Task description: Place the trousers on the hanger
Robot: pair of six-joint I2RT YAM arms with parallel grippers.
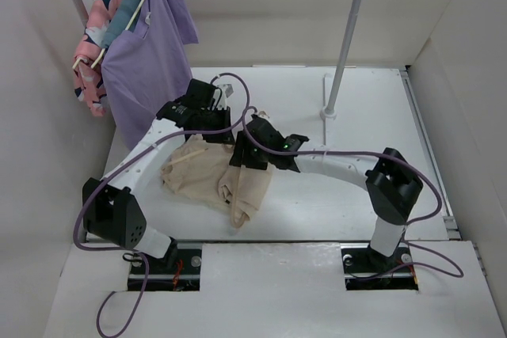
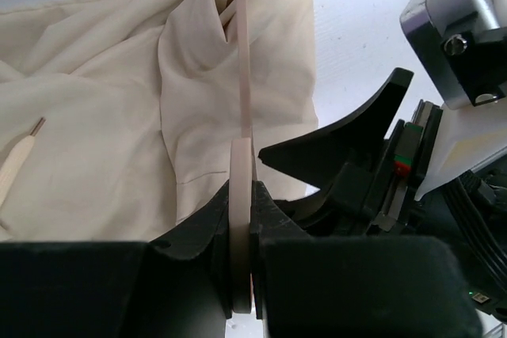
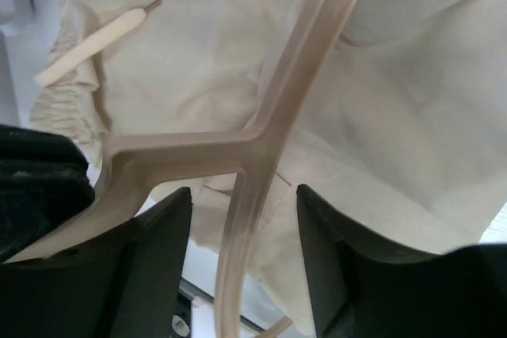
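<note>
The beige trousers (image 1: 207,184) lie crumpled on the white table between the two arms, and they fill the left wrist view (image 2: 103,116) and the right wrist view (image 3: 412,77). The pale hanger (image 2: 244,69) is held above them, its thin bar running away from my left gripper (image 2: 242,195), which is shut on its edge. My right gripper (image 3: 243,195) is open, with a thin curved limb of the hanger (image 3: 305,69) passing between its fingers without a grip. From above, both grippers (image 1: 226,124) (image 1: 242,156) meet over the trousers.
A purple shirt (image 1: 150,61) and a pink patterned garment (image 1: 93,45) hang on wooden hangers from the rail at the back left. The rack's upright pole (image 1: 348,45) stands at the back right. A drawstring tip (image 3: 95,33) lies on the cloth. White walls close both sides.
</note>
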